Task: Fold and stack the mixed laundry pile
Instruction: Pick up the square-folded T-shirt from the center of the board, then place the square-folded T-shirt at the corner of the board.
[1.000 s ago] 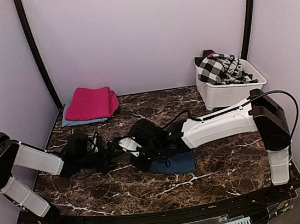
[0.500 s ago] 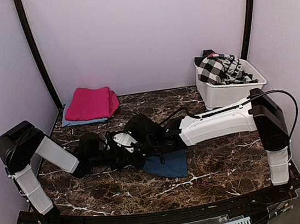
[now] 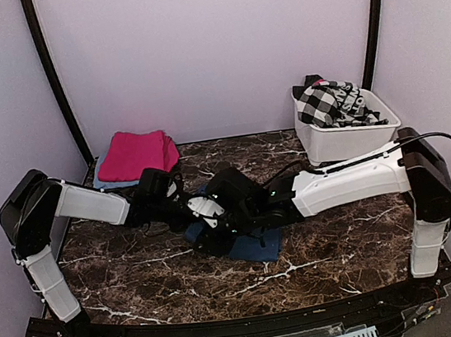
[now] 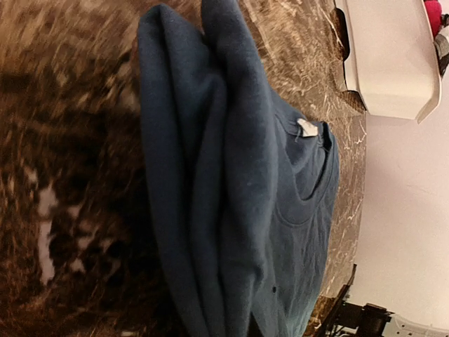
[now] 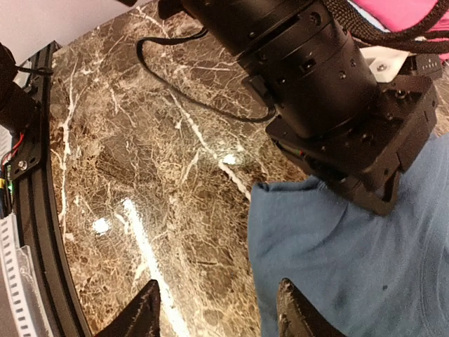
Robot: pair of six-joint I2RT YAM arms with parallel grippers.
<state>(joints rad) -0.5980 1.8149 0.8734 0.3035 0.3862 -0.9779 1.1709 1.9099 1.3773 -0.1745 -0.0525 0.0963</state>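
A navy-blue cloth (image 3: 252, 245) lies folded on the marble table near its middle. In the left wrist view this cloth (image 4: 231, 175) hangs bunched in thick folds and fills the middle of the frame. My left gripper (image 3: 184, 210) is shut on its left edge, with the fingers hidden by the cloth. My right gripper (image 5: 221, 316) stands open right beside it, one fingertip (image 5: 295, 312) over the cloth's corner (image 5: 337, 246) and the other over bare marble. A folded magenta-pink cloth (image 3: 134, 155) rests on a light-blue piece (image 3: 113, 182) at the back left. A black-and-white checked garment (image 3: 332, 103) sits in the tub.
The white plastic tub (image 3: 346, 140) stands at the back right, against the wall. Both arms meet at the table's middle, the left wrist body (image 5: 330, 98) close above the right fingers. A black rail (image 3: 230, 326) runs along the table's near edge.
My left arm swung in toward the middle and shut on the navy cloth's left edge. My right gripper, shut before, has opened and let the cloth go.
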